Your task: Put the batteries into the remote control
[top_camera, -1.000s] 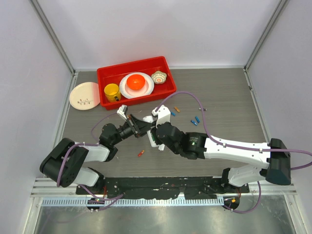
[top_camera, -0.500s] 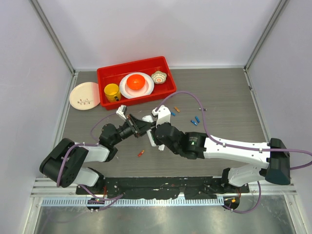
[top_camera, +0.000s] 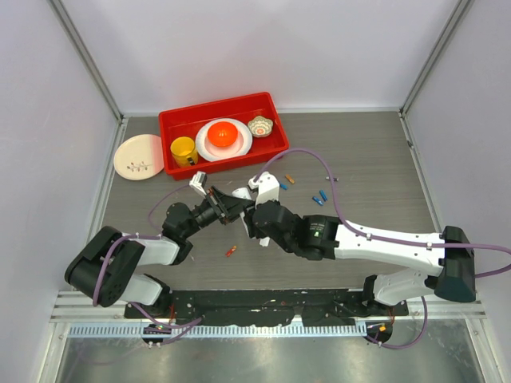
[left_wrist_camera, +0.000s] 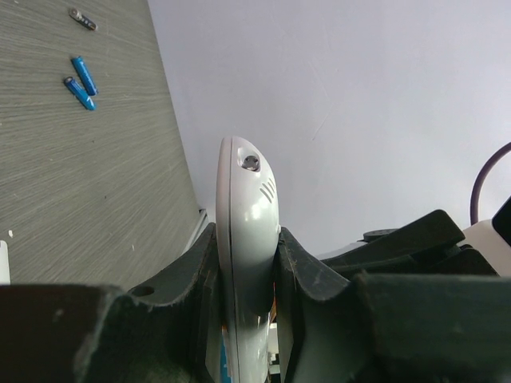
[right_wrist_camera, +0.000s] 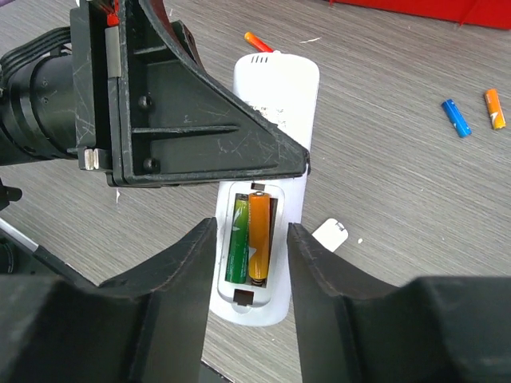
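The left gripper point(left_wrist_camera: 246, 243) is clamped on the slim white plastic remote control point(right_wrist_camera: 275, 88) at mid-table, where the two arms meet. The right gripper point(right_wrist_camera: 251, 231) has its jaws apart, one finger on each side of the remote's open battery bay.

Two batteries lie side by side in that bay: a green cylinder battery point(right_wrist_camera: 238, 239) and an orange cylinder battery point(right_wrist_camera: 259, 235).

The top view shows six loose batteries on the grey wood-grain table point(top_camera: 367, 152):
- One red-orange battery point(top_camera: 231, 251) lies near of the grippers.
- One small orange battery point(top_camera: 289, 179) and one single blue battery point(top_camera: 280, 186) lie right of them.
- A blue pair point(top_camera: 320, 197) lies further right, with one dark grey battery near it.

At the back, a little left of centre, one red plastic tray point(top_camera: 274, 142) holds one yellow cup point(top_camera: 184, 150), one white dish with an orange round thing point(top_camera: 224, 136) and one small patterned bowl point(top_camera: 260, 126). One round white plate point(top_camera: 138, 155) sits just left of the tray.

Only the right wrist view shows the bay's contents; a small flat white piece point(right_wrist_camera: 329, 234) lies just beside the remote. Only the left wrist view shows the remote edge-on between the fingers. From above, the arms hide most of the remote.
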Tool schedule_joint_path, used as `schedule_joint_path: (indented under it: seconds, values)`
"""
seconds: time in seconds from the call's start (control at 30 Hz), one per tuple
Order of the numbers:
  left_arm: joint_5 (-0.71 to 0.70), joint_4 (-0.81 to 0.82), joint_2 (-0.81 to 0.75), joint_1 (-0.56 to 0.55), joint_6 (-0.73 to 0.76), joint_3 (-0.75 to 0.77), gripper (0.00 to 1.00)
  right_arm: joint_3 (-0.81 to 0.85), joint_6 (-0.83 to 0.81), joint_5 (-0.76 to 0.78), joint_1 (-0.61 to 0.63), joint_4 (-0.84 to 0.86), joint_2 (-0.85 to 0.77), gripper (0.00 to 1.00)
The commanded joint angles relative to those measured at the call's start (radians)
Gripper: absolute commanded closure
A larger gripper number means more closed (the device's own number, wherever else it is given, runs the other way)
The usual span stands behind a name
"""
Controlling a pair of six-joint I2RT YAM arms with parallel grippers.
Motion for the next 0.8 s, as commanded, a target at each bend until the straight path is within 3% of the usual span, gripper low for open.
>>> schedule_joint_path:
  seconds: [0.0,0.23,0.33,0.43,0.57,0.6,0.7,0.77]
  values:
    - [-0.003,0.286,-0.027,-0.003,-0.006,0.011,1.0,0.064,0.008,0.043,0.002,-0.025,-0.029,0.5]
    - [-0.003,0.286,-0.017,-0.009,0.003,0.014,1.0,0.092,0.0,0.03,0.001,-0.025,-0.092,0.42]
    - [0.001,0.286,-0.012,-0.007,0.01,0.02,1.0,0.057,0.02,0.023,0.004,0.013,-0.15,0.24]
    - [0.001,0.286,-0.004,-0.007,0.011,0.031,1.0,-0.004,0.095,-0.026,-0.027,0.056,-0.199,0.16]
    - [0.0,0.286,-0.001,-0.009,0.02,0.04,1.0,-0.063,0.219,-0.231,-0.14,0.073,-0.221,0.14]
    - [-0.003,0.286,-0.001,-0.009,0.022,0.04,1.0,-0.09,0.277,-0.378,-0.229,0.085,-0.221,0.14]
    - [-0.008,0.286,-0.003,-0.007,0.025,0.043,1.0,-0.171,0.365,-0.648,-0.341,0.168,-0.226,0.14]
    - [-0.01,0.286,-0.004,-0.007,0.026,0.048,1.0,-0.207,0.393,-0.7,-0.366,0.231,-0.233,0.14]
